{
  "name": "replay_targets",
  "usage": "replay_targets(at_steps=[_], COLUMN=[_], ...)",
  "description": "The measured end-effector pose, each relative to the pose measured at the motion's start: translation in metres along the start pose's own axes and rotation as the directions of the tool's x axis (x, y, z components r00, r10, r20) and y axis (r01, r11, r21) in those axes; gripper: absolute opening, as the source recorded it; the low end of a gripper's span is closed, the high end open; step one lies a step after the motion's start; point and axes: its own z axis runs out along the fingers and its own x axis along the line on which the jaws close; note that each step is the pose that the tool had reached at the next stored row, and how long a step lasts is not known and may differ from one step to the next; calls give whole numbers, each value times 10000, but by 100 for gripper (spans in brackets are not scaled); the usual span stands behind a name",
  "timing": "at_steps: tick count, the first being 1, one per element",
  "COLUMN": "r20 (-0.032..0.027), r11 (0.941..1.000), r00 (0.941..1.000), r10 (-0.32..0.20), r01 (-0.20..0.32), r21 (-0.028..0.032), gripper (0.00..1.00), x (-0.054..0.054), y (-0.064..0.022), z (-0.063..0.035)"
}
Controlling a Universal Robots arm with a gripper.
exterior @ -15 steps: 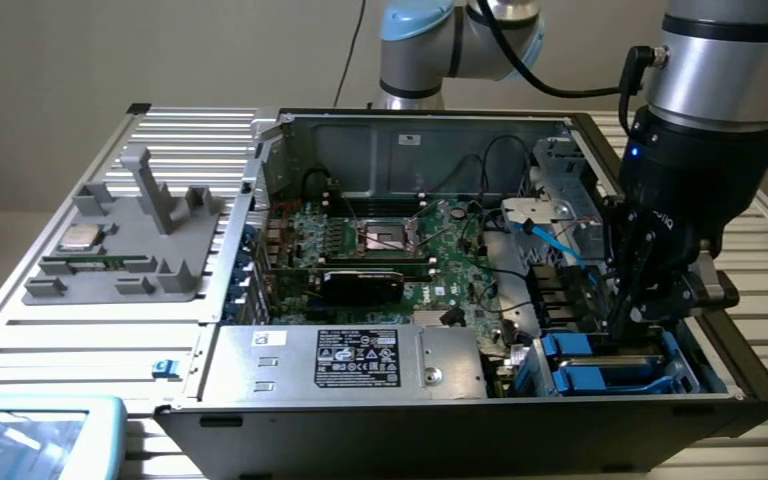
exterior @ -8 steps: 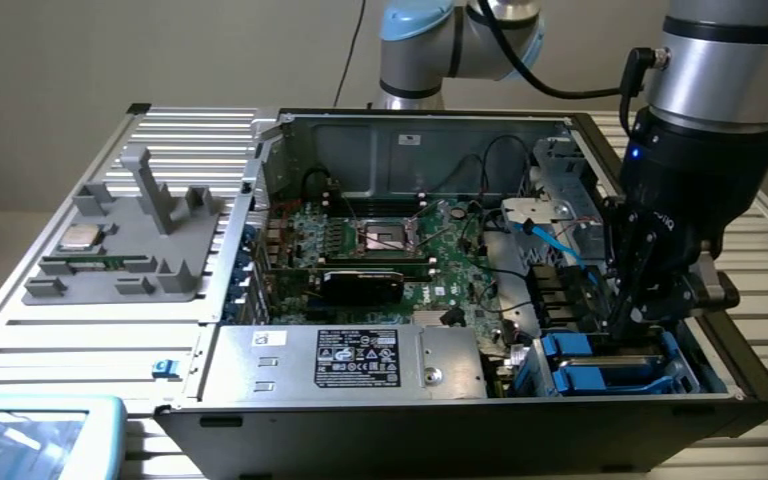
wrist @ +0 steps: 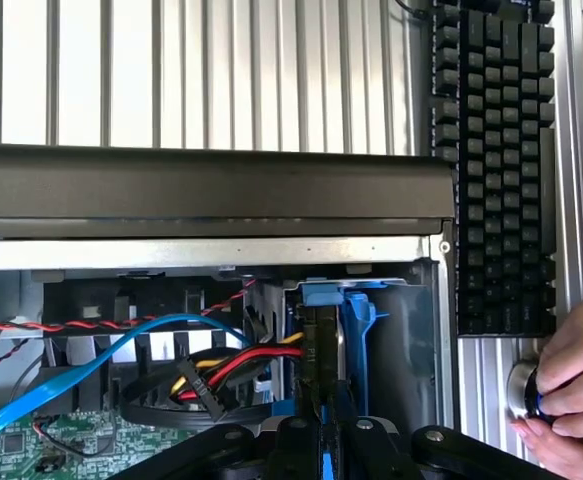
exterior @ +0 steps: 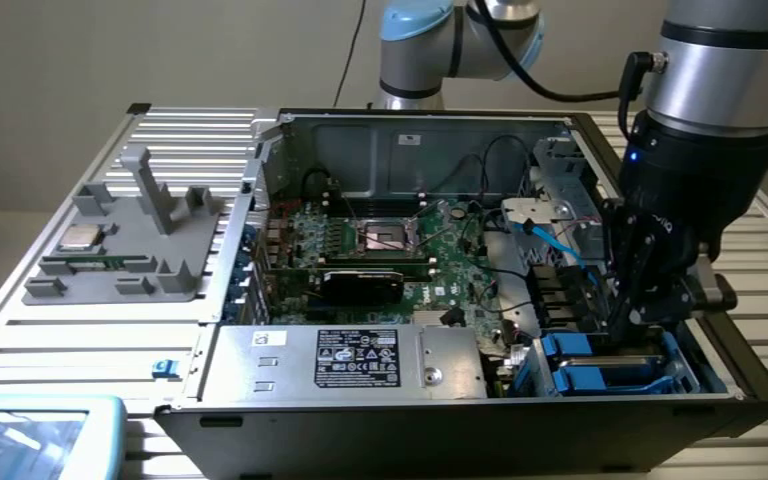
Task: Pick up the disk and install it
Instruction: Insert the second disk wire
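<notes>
The hand (exterior: 638,322) is down in the open computer case (exterior: 357,150), clenched on the disk (wrist: 323,345). The disk stands on edge in the drive bay (exterior: 611,370) at the case's corner on the exterior view's right, its long axis running down into the bay. The case sits on a slatted metal table (exterior: 77,340); a keyboard (wrist: 496,170) lies alongside, and a person's hand (wrist: 571,400) rests nearby.
</notes>
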Motion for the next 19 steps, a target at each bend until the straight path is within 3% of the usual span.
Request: replay_targets(at_steps=[19], r20=[2], r11=[10000], r00=[10000], r10=[0], r01=[0], r21=[0], gripper=[16], x=[12], y=[5], z=[58])
